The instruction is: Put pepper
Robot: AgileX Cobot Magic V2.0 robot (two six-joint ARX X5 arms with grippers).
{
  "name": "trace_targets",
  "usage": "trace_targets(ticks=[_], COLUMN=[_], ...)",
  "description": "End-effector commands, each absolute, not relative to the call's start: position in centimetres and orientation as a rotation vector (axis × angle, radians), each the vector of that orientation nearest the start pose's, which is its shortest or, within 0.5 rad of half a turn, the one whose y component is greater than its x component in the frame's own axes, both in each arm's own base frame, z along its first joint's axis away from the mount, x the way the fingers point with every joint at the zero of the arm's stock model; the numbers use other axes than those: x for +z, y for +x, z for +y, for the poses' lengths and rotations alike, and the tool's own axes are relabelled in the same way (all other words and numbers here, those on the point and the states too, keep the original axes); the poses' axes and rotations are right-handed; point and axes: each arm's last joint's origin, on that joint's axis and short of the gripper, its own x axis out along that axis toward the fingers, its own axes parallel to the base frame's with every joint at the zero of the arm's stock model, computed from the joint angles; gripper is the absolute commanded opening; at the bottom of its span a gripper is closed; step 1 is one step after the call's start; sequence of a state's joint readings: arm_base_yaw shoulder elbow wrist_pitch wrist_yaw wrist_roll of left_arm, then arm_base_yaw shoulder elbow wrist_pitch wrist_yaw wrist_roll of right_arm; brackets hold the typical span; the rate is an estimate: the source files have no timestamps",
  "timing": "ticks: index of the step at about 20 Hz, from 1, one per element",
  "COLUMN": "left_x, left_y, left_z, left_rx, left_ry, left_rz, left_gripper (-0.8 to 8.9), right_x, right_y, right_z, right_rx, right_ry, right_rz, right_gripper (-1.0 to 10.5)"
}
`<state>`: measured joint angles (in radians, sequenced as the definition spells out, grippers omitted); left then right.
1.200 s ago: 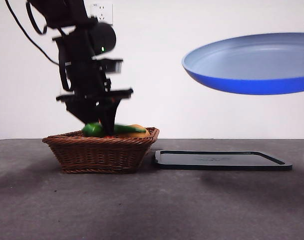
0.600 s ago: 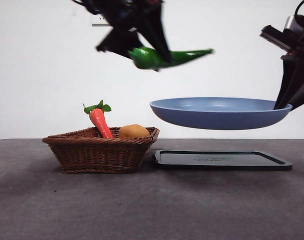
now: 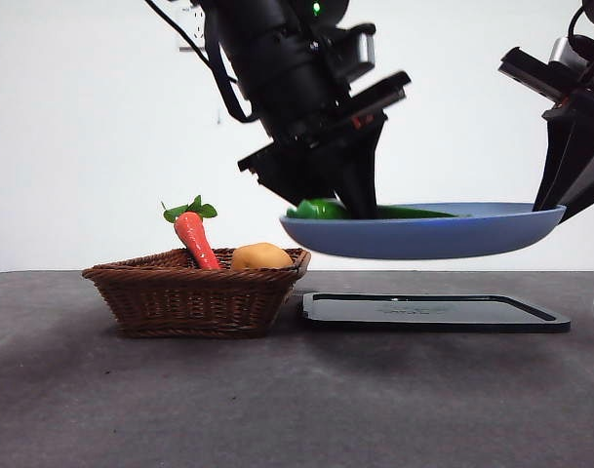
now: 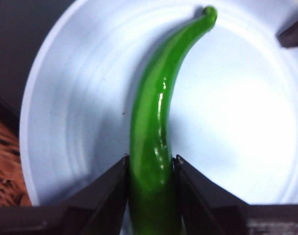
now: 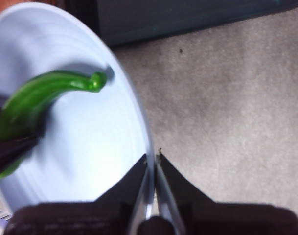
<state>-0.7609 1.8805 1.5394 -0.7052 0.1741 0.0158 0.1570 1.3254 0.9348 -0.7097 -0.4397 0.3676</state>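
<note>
While clamped by left gripper jaws over blue plate, pepper could roll off at release w/ plate tilt; plate rim pinched by right gripper, above black tray.

The counter is dark gray. A brown basket sits on it. A flat black tray lies just beside the basket.

I see a plain white wall behind a dark grey table, evenly lit, with a wall socket partly hidden up top.
</note>
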Motion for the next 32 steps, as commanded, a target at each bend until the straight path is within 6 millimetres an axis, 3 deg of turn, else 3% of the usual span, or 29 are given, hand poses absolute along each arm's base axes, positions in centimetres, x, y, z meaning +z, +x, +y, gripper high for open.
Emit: trace_targets(ticks=[1,5,11,19,23,26,32], left_x=[24.1,24.2,25.4,34.2,38.9,41.6,44.2], left_y=[28.7,28.6,28.2,24.5,21.4,19.0,16.0], left_z=[-28.7,-28.9,-28.5,-24.8,-21.8,-19.4,-16.5], left_rx=[-0.873,-0.878,-0.884,-0.919,-0.934,-0.942,-0.950], left_ry=[0.345,0.346,0.338,0.271,0.232,0.206,0.174], left_rz=[1.029,1.021,1.000,0.786,0.657,0.571,0.480], left_gripper=[1.57,2.76,2.86,2.86,2.85,2.85,2.85], right_x=[24.3,24.2,24.1,24.7,24.6,23.5,20.8], right_y=[24.7,24.6,24.4,25.6,27.9,30.8,35.6], right_z=[5.4,5.5,5.5,4.4,3.0,2.5,2.2], right_rx=[0.344,0.346,0.340,0.291,0.228,0.170,0.102], right_ry=[0.481,0.476,0.469,0.539,0.625,0.621,0.615], right_rz=[1.179,1.189,1.208,1.091,1.014,1.039,1.079], right_gripper=[0.1,0.1,0.1,0.1,0.1,0.1,0.1])
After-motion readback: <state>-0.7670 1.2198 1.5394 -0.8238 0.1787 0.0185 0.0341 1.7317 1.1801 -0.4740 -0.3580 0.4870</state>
